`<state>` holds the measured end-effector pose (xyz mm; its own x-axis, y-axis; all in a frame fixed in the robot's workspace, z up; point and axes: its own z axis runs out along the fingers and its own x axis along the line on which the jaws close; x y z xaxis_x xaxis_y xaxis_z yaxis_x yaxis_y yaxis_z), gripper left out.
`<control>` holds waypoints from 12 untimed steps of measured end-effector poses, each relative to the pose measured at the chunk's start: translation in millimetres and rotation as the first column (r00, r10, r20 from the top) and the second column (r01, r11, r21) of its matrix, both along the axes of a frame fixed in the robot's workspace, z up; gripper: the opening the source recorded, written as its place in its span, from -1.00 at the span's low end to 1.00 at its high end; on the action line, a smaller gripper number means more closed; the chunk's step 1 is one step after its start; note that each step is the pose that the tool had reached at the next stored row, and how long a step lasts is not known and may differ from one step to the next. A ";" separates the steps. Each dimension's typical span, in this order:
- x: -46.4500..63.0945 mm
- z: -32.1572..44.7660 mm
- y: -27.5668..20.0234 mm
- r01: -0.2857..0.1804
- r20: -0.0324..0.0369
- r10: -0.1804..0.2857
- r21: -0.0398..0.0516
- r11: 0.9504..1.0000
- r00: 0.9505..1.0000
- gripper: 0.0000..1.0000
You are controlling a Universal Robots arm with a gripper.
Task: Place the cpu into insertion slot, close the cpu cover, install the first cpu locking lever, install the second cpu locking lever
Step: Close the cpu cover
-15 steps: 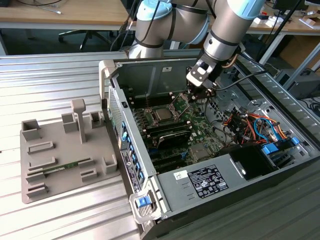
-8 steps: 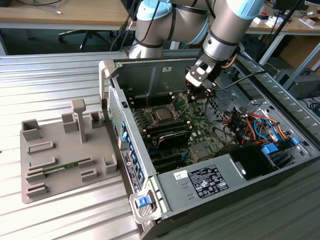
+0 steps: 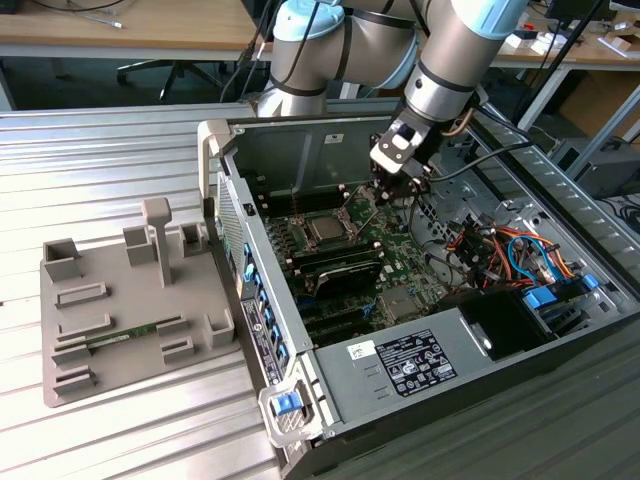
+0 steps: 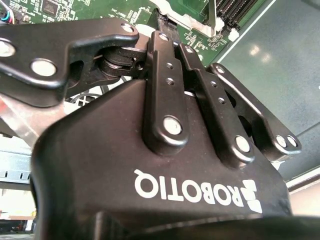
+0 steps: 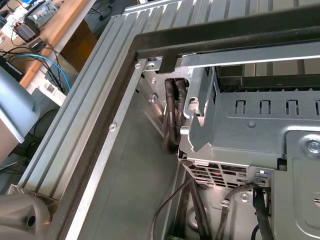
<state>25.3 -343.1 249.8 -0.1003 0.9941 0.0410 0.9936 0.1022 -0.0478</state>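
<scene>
Ribbed metal sheeting made up the table, with desks and chair legs behind it. On it lay an open case, side up, showing a green board.

The slot sat on the board, and everything else is placed from it. A silver square, the cpu, lay inside it. The cover appeared to lie flat around the cpu as a bright frame, though I could not tell whether it was fully down. I could not make out the levers for certain.

The claw hung from the arm over the board, close to the slot's edge on the exterior view's right side and a little farther back in the case. So the slot lay from the claw toward the exterior view's left and slightly nearer the camera.

In the second wrist view the claw was clenched, its fingers drawn together. Whether anything thin was pinched at the tips could not be told.

White lettering ran across the claw's black body. A printed white label sat on the grey box in the case, on the camera's side of the slot. A grey tray rested outside the case, well off to the exterior view's left of the slot.
</scene>
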 end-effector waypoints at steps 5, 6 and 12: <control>-1.2 -0.1 0.0 0.000 0.000 0.000 0.000 1.000 1.000 -0.80; -1.5 -0.1 0.0 0.000 0.000 0.000 0.000 1.000 1.000 -0.80; -2.8 -0.3 0.0 0.000 0.000 0.000 0.000 1.000 1.000 -0.80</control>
